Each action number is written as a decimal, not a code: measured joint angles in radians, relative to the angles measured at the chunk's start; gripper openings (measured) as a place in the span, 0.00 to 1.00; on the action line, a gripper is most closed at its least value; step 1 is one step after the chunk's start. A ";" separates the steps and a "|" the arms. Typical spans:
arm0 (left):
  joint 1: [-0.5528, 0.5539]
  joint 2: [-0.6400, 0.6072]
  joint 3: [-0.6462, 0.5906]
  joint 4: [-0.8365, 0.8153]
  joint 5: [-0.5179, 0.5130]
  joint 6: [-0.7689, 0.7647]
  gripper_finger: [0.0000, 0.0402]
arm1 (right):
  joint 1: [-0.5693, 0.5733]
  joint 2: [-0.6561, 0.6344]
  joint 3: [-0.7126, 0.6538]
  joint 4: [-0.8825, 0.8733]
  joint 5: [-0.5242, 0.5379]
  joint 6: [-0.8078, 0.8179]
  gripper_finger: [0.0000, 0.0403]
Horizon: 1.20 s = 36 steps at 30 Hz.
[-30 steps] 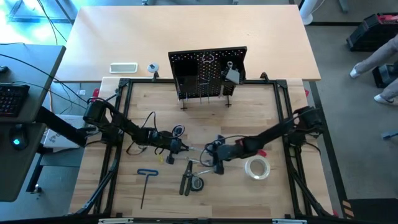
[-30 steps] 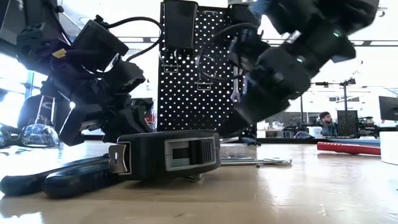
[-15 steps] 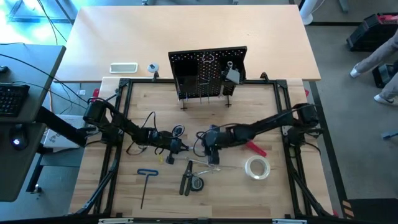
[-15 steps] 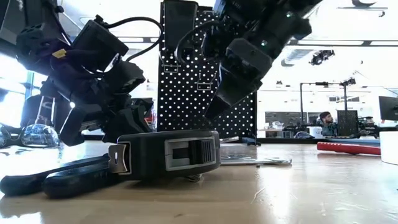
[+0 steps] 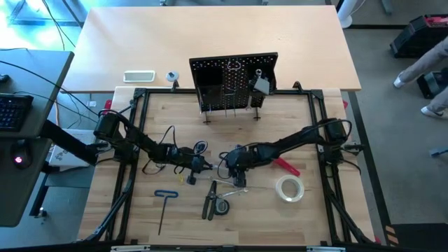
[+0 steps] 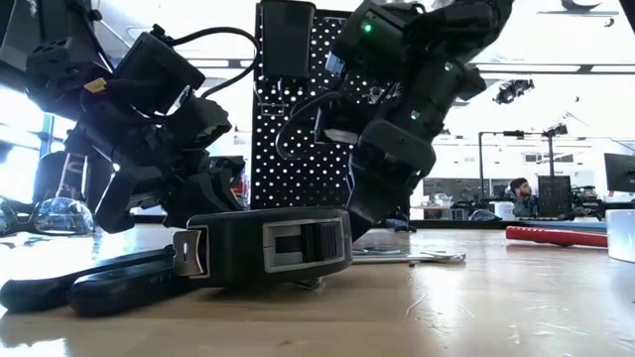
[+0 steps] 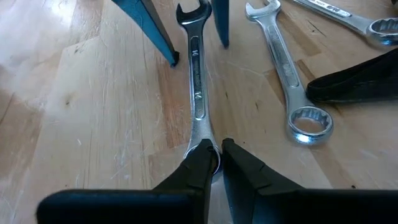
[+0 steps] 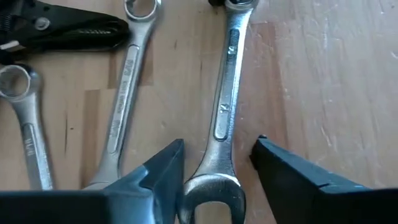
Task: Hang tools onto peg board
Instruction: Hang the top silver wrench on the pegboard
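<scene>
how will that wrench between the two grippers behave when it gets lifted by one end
The silver wrench looks like solid metal, so probably stiff and heavy for its size. Its polished shank may slip. The left gripper is shut on its ring end, so it could pivot and droop. The right gripper straddles the open end, fingers apart.

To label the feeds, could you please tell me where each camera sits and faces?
High: above the table, looking straight down; left arm, right arm, peg board.
Low: at table-top height, looking level past a tape measure to the peg board; arms enter from above.
Left wrist: on the left gripper, jaws shut on a wrench.
Right wrist: on the right gripper, jaws open astride that wrench's open end.
Shared: both wrist views show that wrench, opposite ends.
</scene>
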 joint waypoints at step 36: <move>0.037 -0.364 -0.011 -0.094 -0.009 -0.200 0.30 | 0.132 -0.077 -0.007 -0.086 0.333 0.051 0.26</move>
